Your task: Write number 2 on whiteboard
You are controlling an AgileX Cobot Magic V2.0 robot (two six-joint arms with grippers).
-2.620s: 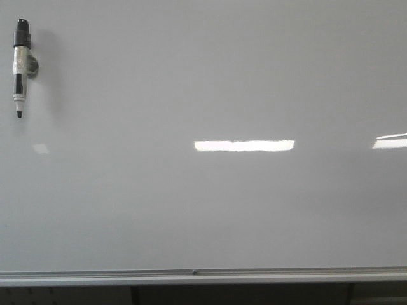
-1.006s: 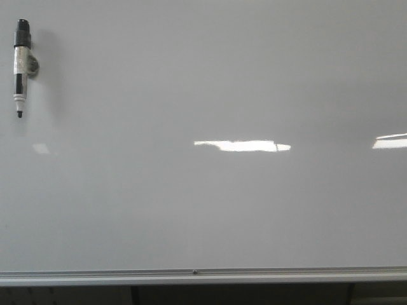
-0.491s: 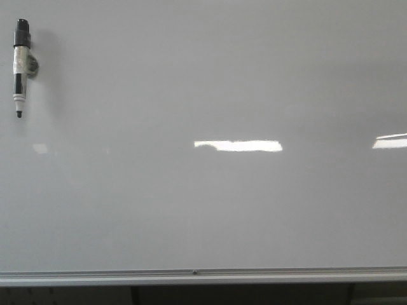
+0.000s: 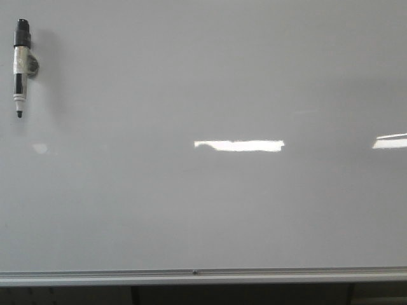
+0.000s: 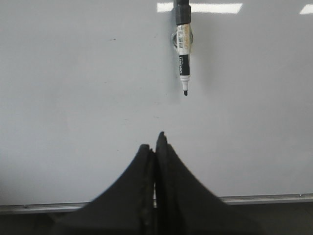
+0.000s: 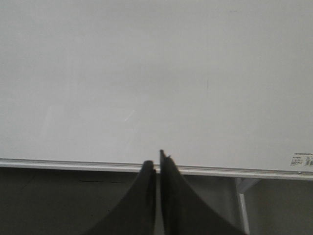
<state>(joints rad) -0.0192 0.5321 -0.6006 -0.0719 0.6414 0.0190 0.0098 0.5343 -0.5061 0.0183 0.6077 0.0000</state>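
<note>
1. Plainly, the board (image 4: 210,76) fills the front view, glossy grey-white, with its silver frame (image 4: 191,277) running along the lower edge; no written digit can be made out on its surface in any view.
2. Up in the board's top left corner in the front view hangs a marker (image 4: 21,67), upright, uncapped black tip pointing down, held against the board by a small clip (image 4: 32,65) at its middle.
3. Bright rectangular reflections (image 4: 239,145) lie across the board's middle and at its right edge.
4. From the left wrist view, the left gripper (image 5: 155,142) has its two dark fingers pressed together, holding nothing; the marker sits on the board beyond them, well apart from the tips.
5. From the right wrist view, the right gripper (image 6: 157,164) also has its fingers closed against each other and empty, facing the board's lower frame; a faint short dark mark (image 6: 207,84) shows on the board, and a small label (image 6: 301,159) sits by the frame.
</note>
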